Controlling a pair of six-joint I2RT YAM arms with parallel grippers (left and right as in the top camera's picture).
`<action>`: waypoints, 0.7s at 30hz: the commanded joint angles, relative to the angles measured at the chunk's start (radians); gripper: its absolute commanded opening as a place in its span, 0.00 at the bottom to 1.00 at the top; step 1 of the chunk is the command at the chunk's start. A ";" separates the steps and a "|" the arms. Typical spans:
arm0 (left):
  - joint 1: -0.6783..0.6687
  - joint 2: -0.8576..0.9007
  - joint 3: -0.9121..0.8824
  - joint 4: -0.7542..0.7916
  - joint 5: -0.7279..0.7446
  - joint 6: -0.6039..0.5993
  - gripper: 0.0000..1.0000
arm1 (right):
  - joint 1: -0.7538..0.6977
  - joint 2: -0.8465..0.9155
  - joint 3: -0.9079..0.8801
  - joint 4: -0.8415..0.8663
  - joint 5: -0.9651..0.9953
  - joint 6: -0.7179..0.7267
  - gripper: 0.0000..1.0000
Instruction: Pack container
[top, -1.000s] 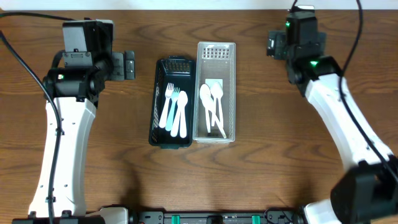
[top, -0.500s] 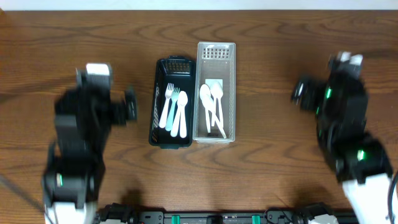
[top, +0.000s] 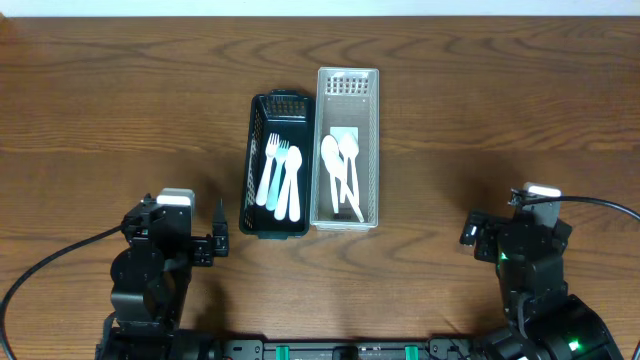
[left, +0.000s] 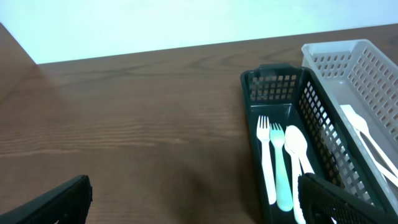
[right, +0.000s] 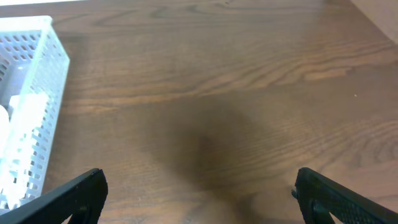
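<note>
A dark green basket (top: 251, 160) holds white and pale green forks and a spoon (top: 279, 178); it also shows in the left wrist view (left: 273, 84). Beside it on the right, a white basket (top: 373, 130) holds white spoons (top: 340, 170); its corner shows in the right wrist view (right: 43, 56). My left gripper (top: 215, 240) is open and empty at the near left, beside the green basket's near end (left: 193, 202). My right gripper (top: 478, 232) is open and empty at the near right, over bare wood (right: 199, 193).
The brown wooden table (top: 480, 110) carries only the two baskets, side by side in the middle. A pale wall lies beyond the far edge in the left wrist view (left: 155, 25).
Both arms have pulled back from the far side of the table to the near edge. The baskets and cutlery have not moved.
</note>
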 joint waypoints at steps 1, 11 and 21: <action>-0.004 -0.008 0.002 0.001 -0.012 0.021 0.98 | 0.011 -0.005 -0.010 -0.007 0.035 0.032 0.99; -0.014 -0.008 0.002 -0.003 -0.011 0.020 0.98 | 0.011 -0.005 -0.010 -0.007 0.035 0.032 0.99; -0.014 -0.008 0.002 -0.003 -0.011 0.020 0.98 | -0.013 -0.021 -0.010 -0.011 0.032 0.032 0.99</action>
